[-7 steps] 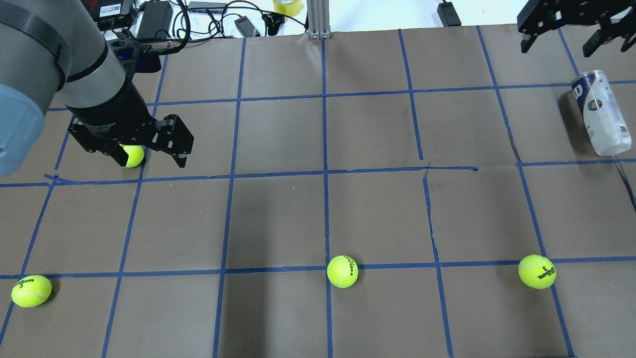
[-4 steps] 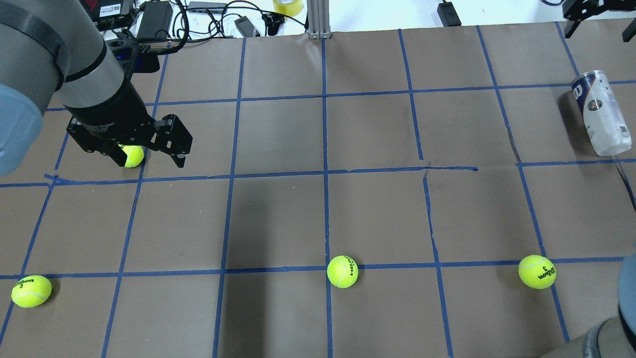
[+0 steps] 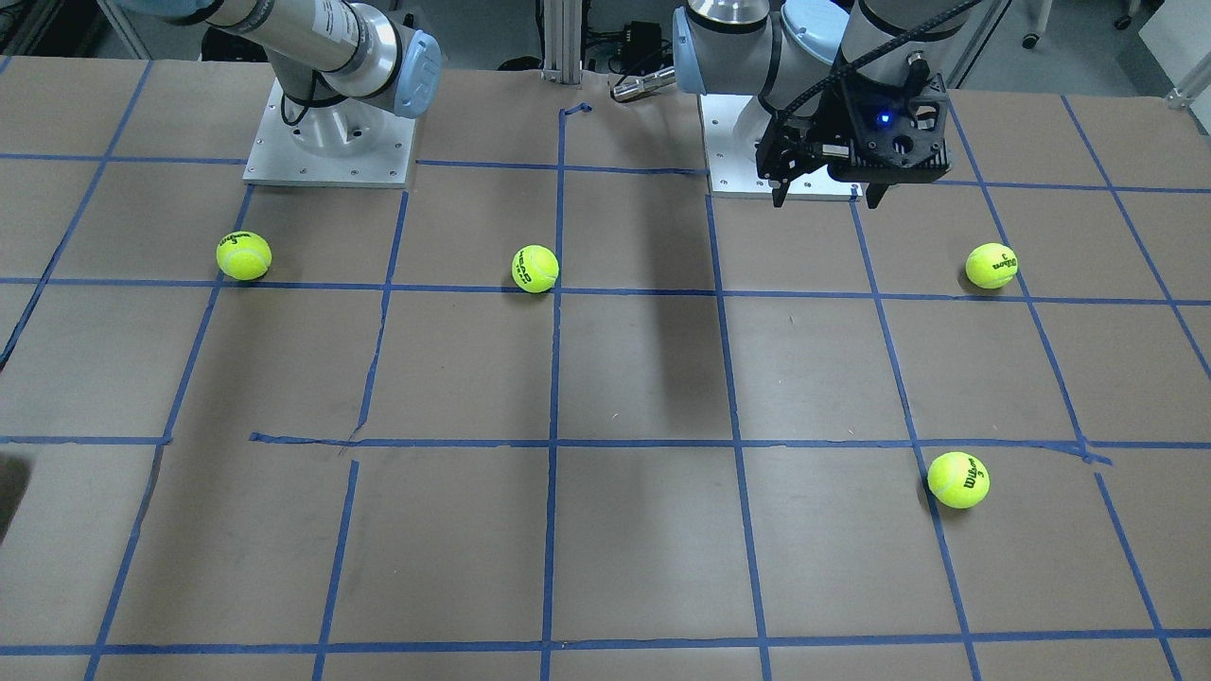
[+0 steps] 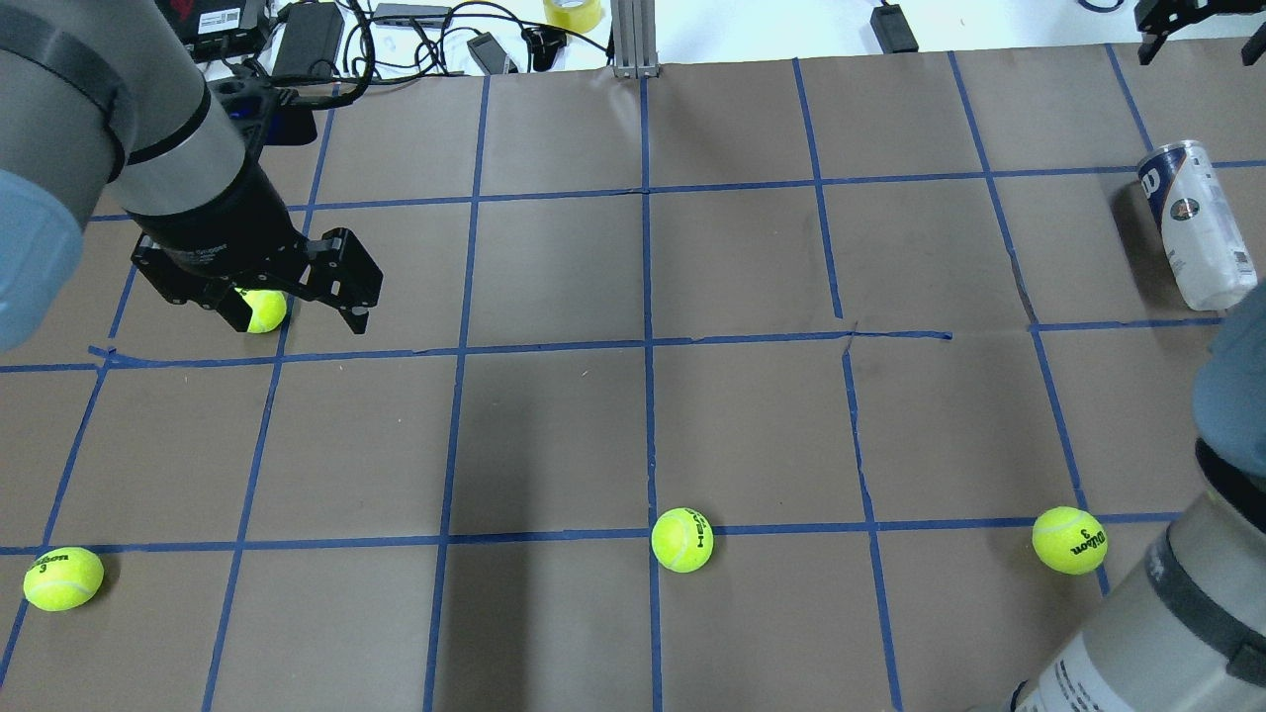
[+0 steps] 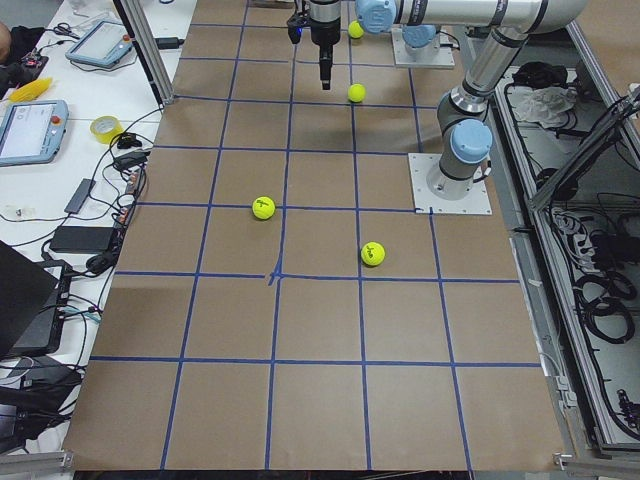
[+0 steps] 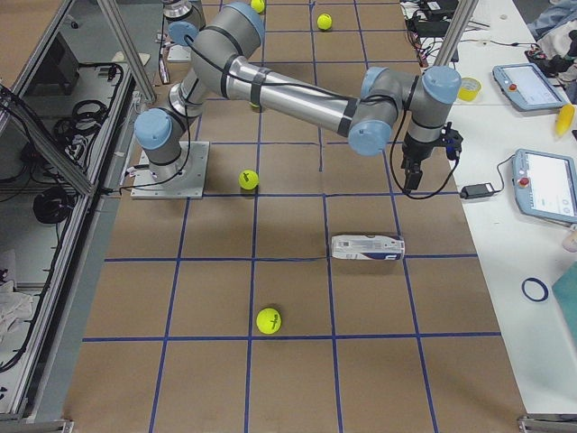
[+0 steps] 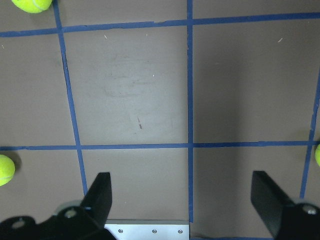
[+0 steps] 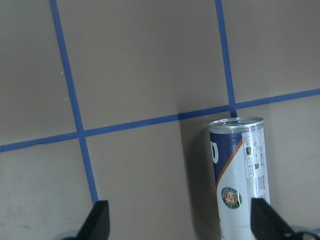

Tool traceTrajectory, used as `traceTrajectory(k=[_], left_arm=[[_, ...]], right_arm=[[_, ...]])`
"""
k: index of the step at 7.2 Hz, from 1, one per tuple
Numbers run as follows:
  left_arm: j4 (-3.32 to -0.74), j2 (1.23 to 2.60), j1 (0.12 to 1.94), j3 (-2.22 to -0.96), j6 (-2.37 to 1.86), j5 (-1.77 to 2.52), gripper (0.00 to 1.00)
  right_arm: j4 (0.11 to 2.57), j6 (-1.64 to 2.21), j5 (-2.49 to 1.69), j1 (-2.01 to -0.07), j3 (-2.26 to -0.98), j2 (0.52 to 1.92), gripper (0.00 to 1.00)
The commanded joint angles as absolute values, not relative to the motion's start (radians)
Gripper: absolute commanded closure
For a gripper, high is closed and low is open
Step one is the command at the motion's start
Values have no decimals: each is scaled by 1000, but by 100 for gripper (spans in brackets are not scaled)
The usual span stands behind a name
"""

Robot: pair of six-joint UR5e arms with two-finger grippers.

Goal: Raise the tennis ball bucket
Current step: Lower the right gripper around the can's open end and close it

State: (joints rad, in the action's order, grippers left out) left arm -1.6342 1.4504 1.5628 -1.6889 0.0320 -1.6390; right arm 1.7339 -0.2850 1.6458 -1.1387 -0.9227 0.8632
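Observation:
The tennis ball bucket (image 4: 1195, 225) is a clear can with a white and navy label. It lies on its side at the table's far right, and also shows in the right wrist view (image 8: 240, 175) and the exterior right view (image 6: 367, 246). My right gripper (image 4: 1199, 49) is open and empty, high above the table just beyond the can's open end. In its wrist view (image 8: 182, 220) the can lies near the right finger (image 8: 267, 220). My left gripper (image 4: 297, 318) is open and empty, high over the left side, with its fingers (image 7: 100, 192) spread wide.
Several loose yellow-green tennis balls lie on the brown paper with its blue tape grid: one under the left gripper (image 4: 262, 309), others at the near left (image 4: 61, 578), near middle (image 4: 681, 540) and near right (image 4: 1068, 540). Cables and tape (image 4: 572, 12) lie beyond the far edge.
My right gripper has moved away toward the table's far right corner, past the can. The right arm's forearm has swung into view at the near right. The left arm has barely moved.

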Motion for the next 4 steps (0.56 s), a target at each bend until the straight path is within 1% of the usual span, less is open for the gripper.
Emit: traceTrajectory(k=[1,2,3,4], left_arm=[[-1637,1451,1568,-1690,31,-1638,0],[-1637,1451,1565,-1697,32,-1637,0],[-1637,1451,1566,-1703,32,-1637,0],[-1637,1450,1566,-1703,32,-1635,0]], right_arm=[[1828,-316,1644,-1111,-905,789,0],[1897,-321,1641,-1108,-904,747,0],[1876,-327,1647,-1101,-907,735,0],[1885,-412,1649,-1089,-916,720,0]])
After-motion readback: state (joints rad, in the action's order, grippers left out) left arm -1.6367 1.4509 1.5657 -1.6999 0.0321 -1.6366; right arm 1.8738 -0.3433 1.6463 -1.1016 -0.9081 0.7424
